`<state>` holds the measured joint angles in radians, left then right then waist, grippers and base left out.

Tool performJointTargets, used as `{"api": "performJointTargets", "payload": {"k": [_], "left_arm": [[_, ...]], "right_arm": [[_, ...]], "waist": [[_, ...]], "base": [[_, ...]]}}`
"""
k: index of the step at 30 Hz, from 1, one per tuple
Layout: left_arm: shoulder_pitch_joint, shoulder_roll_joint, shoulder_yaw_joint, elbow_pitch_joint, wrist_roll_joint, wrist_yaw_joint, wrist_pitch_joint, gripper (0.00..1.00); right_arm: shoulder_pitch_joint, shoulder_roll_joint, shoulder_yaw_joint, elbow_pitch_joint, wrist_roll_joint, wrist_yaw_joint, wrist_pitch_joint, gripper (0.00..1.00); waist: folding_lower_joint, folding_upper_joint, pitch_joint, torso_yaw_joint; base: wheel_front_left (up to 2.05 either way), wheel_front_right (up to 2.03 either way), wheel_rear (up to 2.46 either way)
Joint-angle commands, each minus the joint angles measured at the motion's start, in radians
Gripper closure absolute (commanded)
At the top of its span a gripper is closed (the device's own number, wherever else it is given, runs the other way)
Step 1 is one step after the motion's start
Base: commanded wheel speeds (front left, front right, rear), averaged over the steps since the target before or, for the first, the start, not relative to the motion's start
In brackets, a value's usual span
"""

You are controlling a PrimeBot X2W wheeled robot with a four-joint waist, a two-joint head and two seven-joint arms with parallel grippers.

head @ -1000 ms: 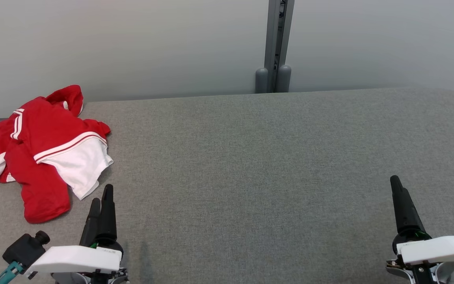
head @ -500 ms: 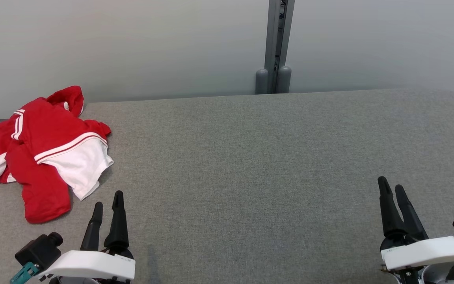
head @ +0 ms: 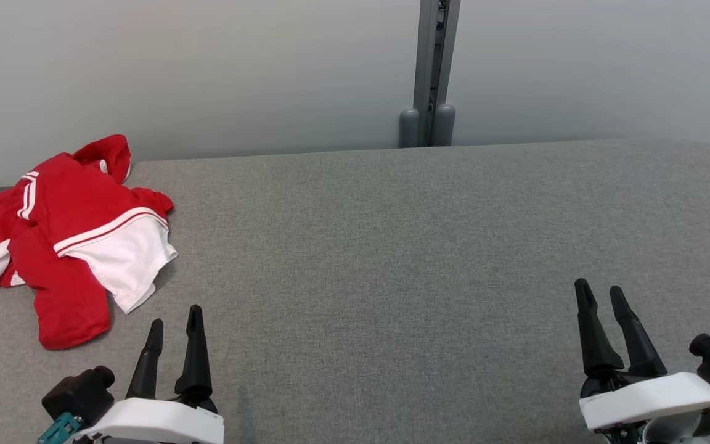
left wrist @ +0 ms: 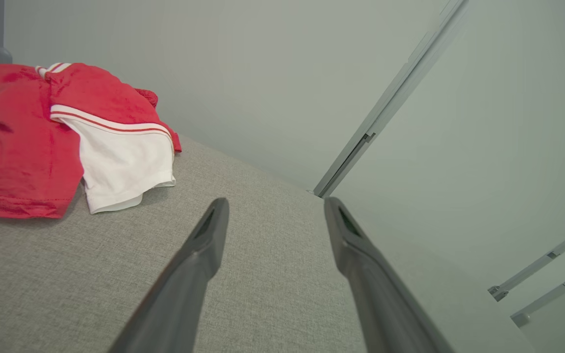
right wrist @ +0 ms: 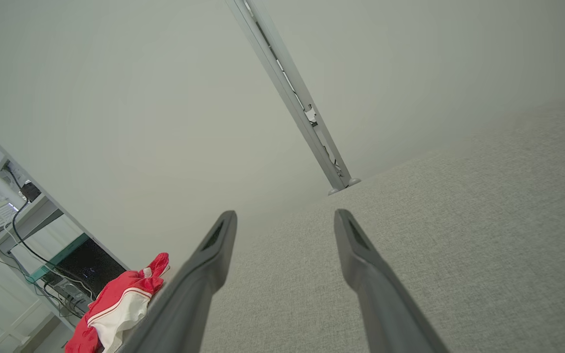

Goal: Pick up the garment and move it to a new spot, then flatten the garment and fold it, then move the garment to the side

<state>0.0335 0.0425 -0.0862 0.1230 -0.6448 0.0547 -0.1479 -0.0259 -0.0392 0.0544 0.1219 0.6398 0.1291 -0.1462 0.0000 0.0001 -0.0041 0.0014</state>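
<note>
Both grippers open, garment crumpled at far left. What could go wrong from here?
1. The red and white garment lies in overlapping layers; the left gripper may pinch only one layer and lift it bunched.
2. It sits by the left edge of the grey table; a nudge could slide it off.

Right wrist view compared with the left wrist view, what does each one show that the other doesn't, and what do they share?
The right wrist view brings in a white desk at its left edge, and the right gripper, open. The left wrist view brings in two short grey rails at its lower right, and the left gripper, open. Both share the crumpled red and white garment, lying untouched on the grey tabletop, the pale wall and a grey post.
</note>
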Motion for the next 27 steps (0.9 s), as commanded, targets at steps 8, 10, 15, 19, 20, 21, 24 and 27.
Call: {"api": "performJointTargets", "payload": {"k": [8,10,15,19,20,21,24,27], "left_arm": [[0.007,0.007,-0.013,0.001,0.082,0.018,-0.027,0.00],[0.009,0.007,-0.016,0.003,0.098,0.020,-0.031,0.00],[0.013,0.007,-0.021,0.007,0.135,0.027,-0.043,0.00],[0.013,0.008,-0.026,0.008,0.162,0.034,-0.052,0.00],[0.013,0.008,-0.028,0.008,0.169,0.036,-0.054,0.00],[0.015,0.008,-0.029,0.008,0.176,0.037,-0.057,0.00],[0.019,0.008,-0.033,0.007,0.196,0.041,-0.063,0.00],[0.020,0.008,-0.035,0.010,0.218,0.044,-0.069,0.00]], "right_arm": [[0.004,-0.010,0.013,-0.007,-0.108,0.002,-0.029,0.00],[0.004,-0.010,0.015,-0.007,-0.127,0.002,-0.035,0.00],[0.004,-0.011,0.018,-0.006,-0.170,0.002,-0.046,0.00],[0.005,-0.012,0.021,-0.006,-0.208,0.002,-0.055,0.00],[0.006,-0.012,0.022,-0.006,-0.216,0.002,-0.056,0.00],[0.006,-0.012,0.023,-0.006,-0.225,0.002,-0.059,0.00],[0.008,-0.012,0.026,-0.006,-0.257,0.002,-0.065,0.00],[0.009,-0.012,0.030,-0.008,-0.283,0.002,-0.072,0.00]], "waist": [[0.0000,-0.0001,-0.001,0.000],[0.0000,-0.0001,-0.001,0.000],[0.0000,-0.0001,0.000,0.000],[0.0000,-0.0001,0.000,0.000],[0.0000,-0.0001,0.000,0.000],[0.0000,-0.0001,0.000,0.000],[0.0000,-0.0001,0.001,-0.001],[0.0000,-0.0001,0.002,-0.001]], "base": [[0.00,0.00,0.00],[0.00,0.00,0.00],[0.00,0.00,0.00],[0.00,0.00,0.00],[0.00,0.00,0.00],[0.00,0.00,0.00],[0.00,0.00,0.00],[0.00,0.00,0.00]]}}
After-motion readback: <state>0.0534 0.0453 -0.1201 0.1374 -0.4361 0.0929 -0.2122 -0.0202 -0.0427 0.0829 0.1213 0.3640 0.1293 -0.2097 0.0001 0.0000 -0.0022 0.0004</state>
